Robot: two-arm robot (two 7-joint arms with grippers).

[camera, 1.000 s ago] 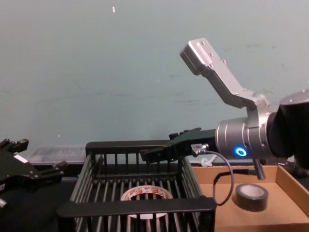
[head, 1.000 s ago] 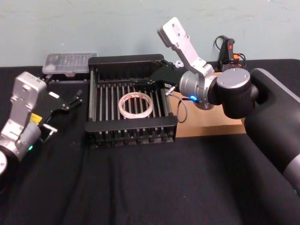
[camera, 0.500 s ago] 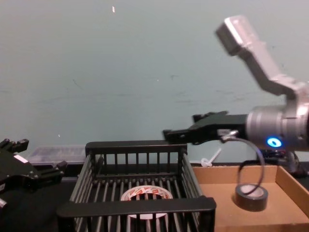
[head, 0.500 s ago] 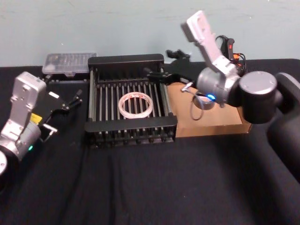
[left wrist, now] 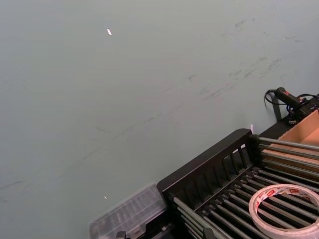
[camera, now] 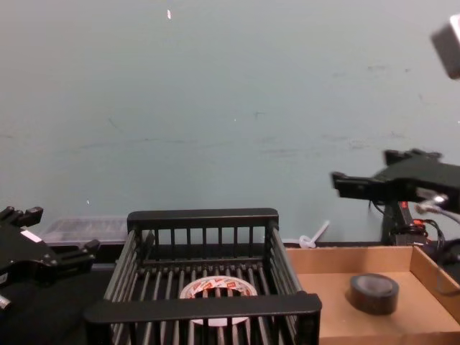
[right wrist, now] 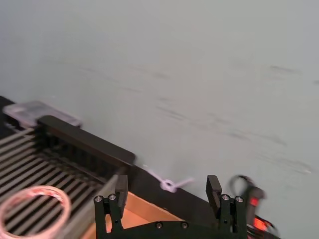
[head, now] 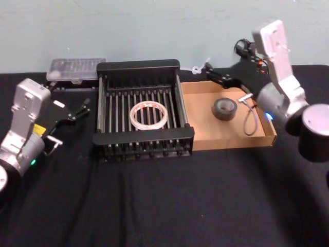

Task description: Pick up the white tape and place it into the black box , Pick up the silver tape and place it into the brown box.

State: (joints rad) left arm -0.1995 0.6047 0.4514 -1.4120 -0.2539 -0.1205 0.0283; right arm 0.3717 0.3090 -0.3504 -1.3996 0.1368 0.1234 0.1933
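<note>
Right gripper raised above the far edge of the brown box, fingers spread apart, nothing between them, touching nothing. Below and just nearer than those fingertips: the silver tape, lying flat on the floor of the brown box, well clear of the gripper. In the chest view, same gripper hanging high over the box's back wall, with the silver tape resting underneath on the cardboard. Off to the gripper's left: the black box, holding the white tape flat on its ribbed bottom.

Left gripper parked to the left of the black box, low over the table; fingers wide open, empty, touching nothing.
</note>
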